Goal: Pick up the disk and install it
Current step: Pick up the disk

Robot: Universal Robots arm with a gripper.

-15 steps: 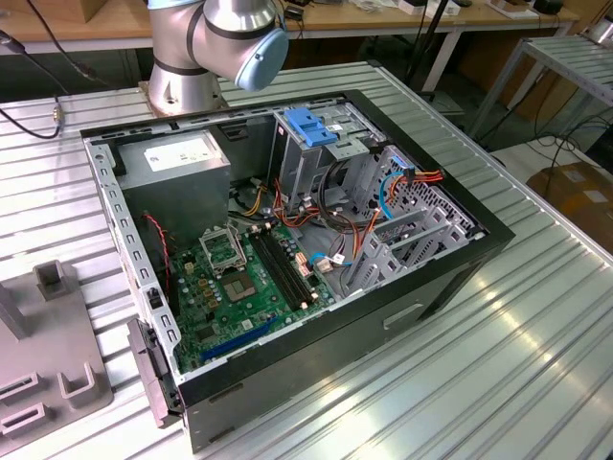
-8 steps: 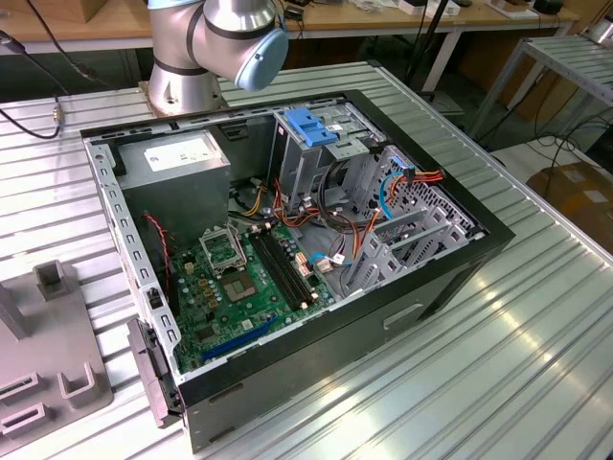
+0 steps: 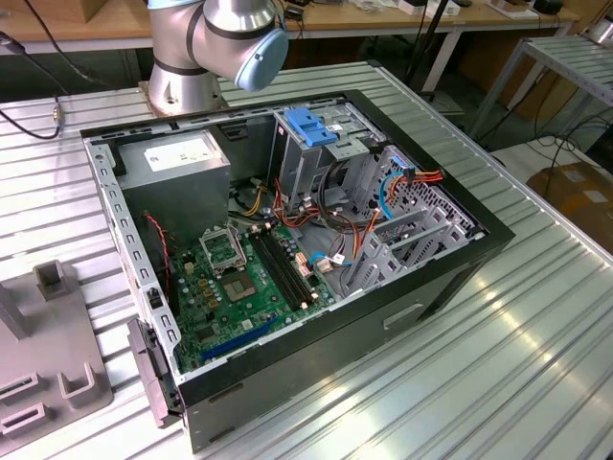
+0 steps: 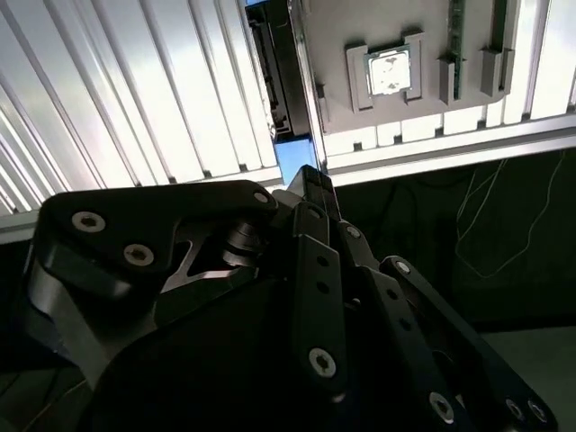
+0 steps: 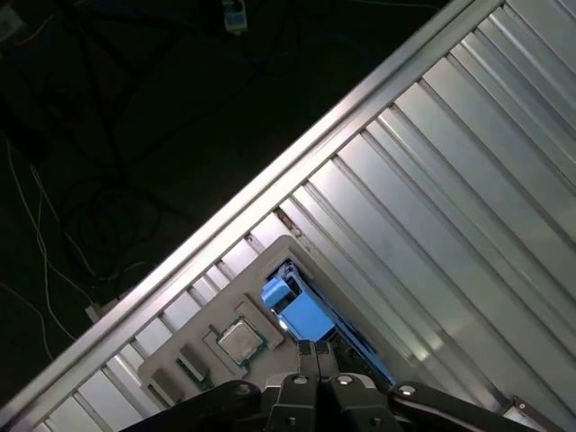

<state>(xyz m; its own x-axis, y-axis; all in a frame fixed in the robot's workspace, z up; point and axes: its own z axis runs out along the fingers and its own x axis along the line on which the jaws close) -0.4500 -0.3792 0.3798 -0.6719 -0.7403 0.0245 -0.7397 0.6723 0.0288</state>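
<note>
The disk (image 5: pixel 295 309) stands on edge in a slot at the rim of a grey fixture plate (image 5: pixel 184 335), its blue frame showing along its edge. In the second wrist view the disk (image 4: pixel 274 81) appears as a dark narrow slab with blue at both ends. My gripper (image 5: pixel 315 349) hovers over the near end of the disk, its fingers (image 4: pixel 310 184) pressed together with nothing visible between them. An open computer case (image 3: pixel 287 240) lies on the table in the exterior view, with a tall metal drive cage (image 3: pixel 311 129) topped in blue.
The fixture plate (image 4: pixel 396 27) also holds a processor chip (image 4: pixel 389 70) and other parts. It shows at the exterior view's left (image 3: pixel 43 364). The ribbed aluminium table (image 5: pixel 468 180) ends in an edge close by, with dark floor and cables beyond. The arm's base (image 3: pixel 206 48) stands behind the case.
</note>
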